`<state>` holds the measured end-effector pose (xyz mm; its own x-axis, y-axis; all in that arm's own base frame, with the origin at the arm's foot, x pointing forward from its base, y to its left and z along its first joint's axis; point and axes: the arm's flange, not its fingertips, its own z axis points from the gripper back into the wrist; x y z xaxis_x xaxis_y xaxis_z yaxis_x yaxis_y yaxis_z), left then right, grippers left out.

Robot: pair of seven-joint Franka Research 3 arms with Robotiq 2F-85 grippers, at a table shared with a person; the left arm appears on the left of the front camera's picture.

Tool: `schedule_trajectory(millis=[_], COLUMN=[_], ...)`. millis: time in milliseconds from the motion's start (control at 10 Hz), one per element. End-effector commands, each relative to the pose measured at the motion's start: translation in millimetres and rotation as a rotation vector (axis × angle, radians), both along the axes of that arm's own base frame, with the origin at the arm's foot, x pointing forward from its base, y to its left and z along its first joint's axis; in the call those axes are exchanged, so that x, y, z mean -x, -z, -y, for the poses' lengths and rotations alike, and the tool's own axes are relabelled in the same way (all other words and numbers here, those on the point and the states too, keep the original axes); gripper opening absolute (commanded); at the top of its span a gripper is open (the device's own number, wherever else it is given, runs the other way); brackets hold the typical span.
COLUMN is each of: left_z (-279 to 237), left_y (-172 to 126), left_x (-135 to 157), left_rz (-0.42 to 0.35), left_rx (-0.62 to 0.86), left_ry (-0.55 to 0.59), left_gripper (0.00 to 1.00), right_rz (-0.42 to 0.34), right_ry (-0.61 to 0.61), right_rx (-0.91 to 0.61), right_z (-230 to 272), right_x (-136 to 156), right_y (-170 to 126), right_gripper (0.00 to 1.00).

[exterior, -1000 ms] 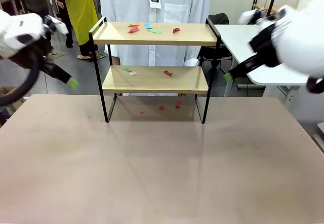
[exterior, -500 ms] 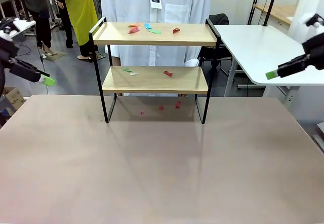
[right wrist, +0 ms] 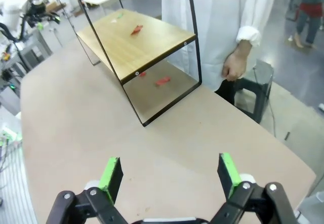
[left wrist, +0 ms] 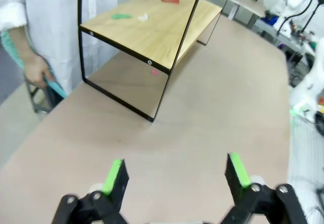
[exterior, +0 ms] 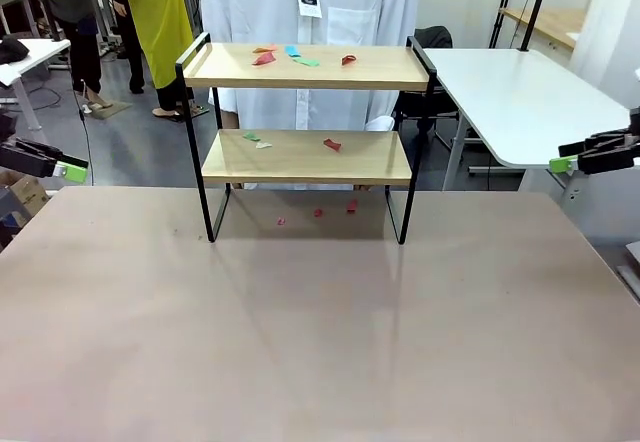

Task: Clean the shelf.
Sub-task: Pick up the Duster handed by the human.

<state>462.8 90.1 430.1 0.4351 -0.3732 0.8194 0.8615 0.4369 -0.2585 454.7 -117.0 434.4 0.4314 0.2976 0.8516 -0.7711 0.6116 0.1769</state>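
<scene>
The shelf (exterior: 300, 158) stands at the far middle of the table, two wooden boards in a black frame. Small coloured paper scraps (exterior: 290, 56) lie on its top board, a few more scraps (exterior: 331, 144) lie on the lower board, and red bits (exterior: 351, 205) sit on the table beneath it. My left gripper (exterior: 70, 172) hangs open off the table's left edge. My right gripper (exterior: 562, 164) hangs open off the right edge. Both are far from the shelf. The left wrist view has the open left gripper (left wrist: 175, 173) above bare table, with the shelf (left wrist: 152, 31) ahead. The right wrist view has the open right gripper (right wrist: 168, 176) facing the shelf (right wrist: 136, 44).
A person in a white coat (exterior: 300, 2) stands right behind the shelf, one hand (right wrist: 234, 64) hanging by the table's far edge. A white side table (exterior: 510, 92) stands at the back right. Other people stand at the back left. The near table surface (exterior: 320, 342) is bare.
Both arms have swung outward from beside the shelf to the table's left and right edges. Their jaws stayed open. The shelf and scraps have not moved.
</scene>
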Motion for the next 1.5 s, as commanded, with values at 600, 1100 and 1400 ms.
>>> schedule_trajectory(millis=[600, 1100, 1400], left_z=[-9.9, -36.3, -45.2], left_y=[9.9, 37.7, 53.1], left_x=[-22.3, -49.4, -64.7], left_rz=[0.143, 0.311, 0.362], left_rx=[0.129, 0.23, 0.218], left_ry=[0.083, 0.183, 0.163], left_gripper=[1.0, 1.0, 1.0], right_rz=[0.067, 0.247, 0.297], right_ry=[-0.065, -0.104, -0.085], right_rx=[-0.001, -0.151, -0.178], right_z=[11.5, 54.3, 74.9], right_x=[-14.7, -49.6, -69.2], right_y=[7.3, 26.9, 35.3], right_gripper=[1.0, 1.0, 1.0])
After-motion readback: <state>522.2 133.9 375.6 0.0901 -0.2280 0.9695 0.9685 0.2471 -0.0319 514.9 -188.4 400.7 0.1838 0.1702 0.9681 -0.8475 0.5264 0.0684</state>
